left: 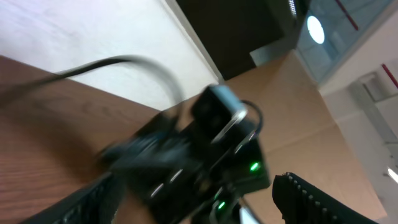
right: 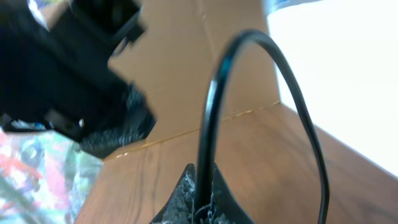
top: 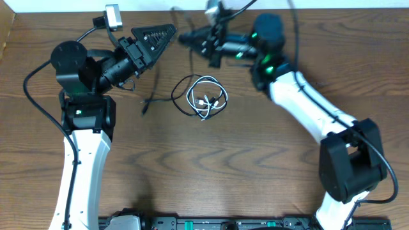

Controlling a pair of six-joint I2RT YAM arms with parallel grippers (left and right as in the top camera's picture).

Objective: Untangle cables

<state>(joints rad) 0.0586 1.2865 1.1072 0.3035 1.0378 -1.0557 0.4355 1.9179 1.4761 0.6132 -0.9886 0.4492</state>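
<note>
Right fingers (right: 181, 200) clamped tight on the black cable (right: 208, 124), which arches up out of the grip! Left fingers (left: 311, 198) spread wide, grasping nothing. Down on the bench (top: 255, 160), the white cable (top: 206, 99) lies coiled between both arms.

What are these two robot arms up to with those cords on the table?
They are untangling two cables. The right gripper is shut on the black cable, holding part of it up near the far side of the table. The left gripper is open next to it and holds nothing. The white cable lies coiled mid-table, and the black one loops right by it, so they look not yet separated.
</note>
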